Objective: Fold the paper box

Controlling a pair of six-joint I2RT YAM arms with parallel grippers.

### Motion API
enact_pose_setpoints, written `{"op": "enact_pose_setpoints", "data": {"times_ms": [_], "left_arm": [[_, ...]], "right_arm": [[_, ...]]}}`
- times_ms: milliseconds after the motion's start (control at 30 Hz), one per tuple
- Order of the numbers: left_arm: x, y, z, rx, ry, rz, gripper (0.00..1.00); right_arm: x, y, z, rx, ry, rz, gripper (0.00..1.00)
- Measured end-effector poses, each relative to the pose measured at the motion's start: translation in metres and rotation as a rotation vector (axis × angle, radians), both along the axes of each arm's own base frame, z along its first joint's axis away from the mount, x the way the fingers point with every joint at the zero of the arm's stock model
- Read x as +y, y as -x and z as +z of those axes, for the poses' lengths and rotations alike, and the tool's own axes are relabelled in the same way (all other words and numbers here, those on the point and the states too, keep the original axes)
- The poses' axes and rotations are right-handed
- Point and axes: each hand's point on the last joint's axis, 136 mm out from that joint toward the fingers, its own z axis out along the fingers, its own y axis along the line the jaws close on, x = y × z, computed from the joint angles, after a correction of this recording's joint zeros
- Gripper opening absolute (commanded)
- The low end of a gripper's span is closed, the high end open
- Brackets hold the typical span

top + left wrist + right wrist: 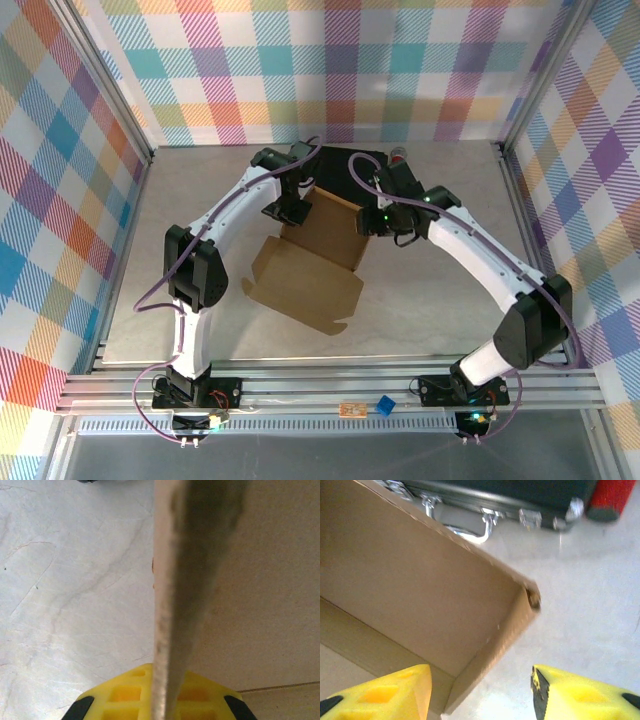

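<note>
Your left gripper point(159, 692) was clamped on an upright wall of the paper box point(305, 275), which lay mid-table in front of the black case point(520, 495). Your right gripper point(480, 692) stood with its fingers apart at the box's far right corner. The side wall's end sat between them, nearer the left finger, and the wall seemed to run away up-right to that corner. That wall was the right arm's to take.

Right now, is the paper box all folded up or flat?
Partly folded. The paper box lies flat in front, but its far walls stand up.
</note>
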Motion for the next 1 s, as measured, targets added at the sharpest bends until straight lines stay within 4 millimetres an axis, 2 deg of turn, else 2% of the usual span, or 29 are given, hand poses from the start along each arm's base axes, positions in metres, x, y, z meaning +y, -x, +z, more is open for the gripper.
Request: {"op": "enact_pose_setpoints", "data": {"times_ms": [100,267,433,733,900,1000], "left_arm": [[0.0,0.0,0.0,-0.001,0.0,-0.002,0.0],[-0.001,-0.001,0.002,-0.005,0.001,-0.009,0.0],[-0.001,-0.001,0.002,-0.005,0.0,-0.008,0.0],[-0.003,-0.005,0.005,-0.016,0.009,-0.008,0.0],[-0.006,-0.004,0.004,-0.013,0.008,-0.014,0.0],[-0.006,-0.004,0.004,-0.013,0.008,-0.014,0.0]], "right_arm": [[-0.004,0.011,-0.009,0.059,-0.037,-0.071,0.55],[-0.006,0.005,-0.005,0.038,-0.033,-0.102,0.56],[-0.006,-0.006,-0.002,0.043,-0.043,-0.143,0.5],[-0.005,0.014,-0.046,0.229,-0.107,-0.297,0.47],[0.005,0.01,-0.062,0.278,-0.139,-0.33,0.42],[0.009,0.007,-0.072,0.304,-0.141,-0.346,0.35]]}}
